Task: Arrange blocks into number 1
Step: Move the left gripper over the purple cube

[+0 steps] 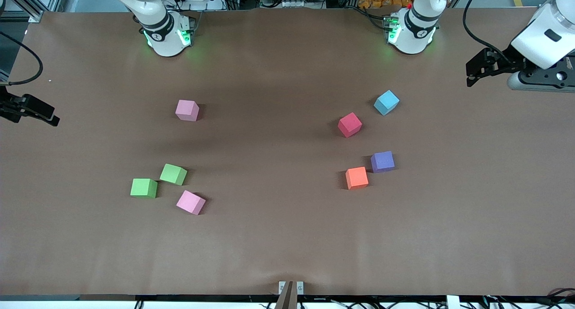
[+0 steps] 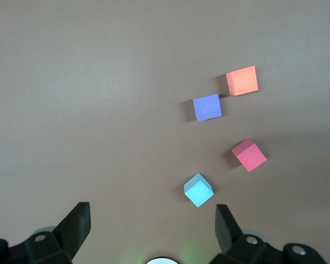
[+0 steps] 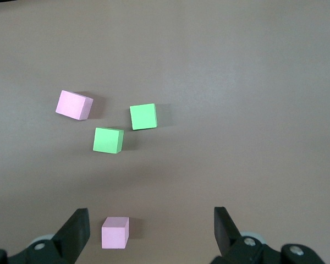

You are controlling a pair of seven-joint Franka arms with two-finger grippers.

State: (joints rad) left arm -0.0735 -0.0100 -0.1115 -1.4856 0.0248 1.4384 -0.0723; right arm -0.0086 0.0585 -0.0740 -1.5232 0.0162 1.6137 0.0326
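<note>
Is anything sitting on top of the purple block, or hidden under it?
Nothing sits on the purple block; its top is bare. It rests flat on the brown table, just beside the orange block. Its underside is hidden.

Matte brown paper-like sheet covers the table [image 1: 278,237], smooth with faint creases at the edge nearest the front camera. On it, every cube looks like soft, dull foam: red cube [image 1: 349,124], purple cube [image 1: 382,161], orange cube [image 1: 356,178], cyan cube, two pink cubes, two green cubes [image 1: 143,187] [image 1: 173,174]. Above the sheet, the arm casings [image 1: 546,35] are glossy white plastic, and the finger parts look matte black.
</note>
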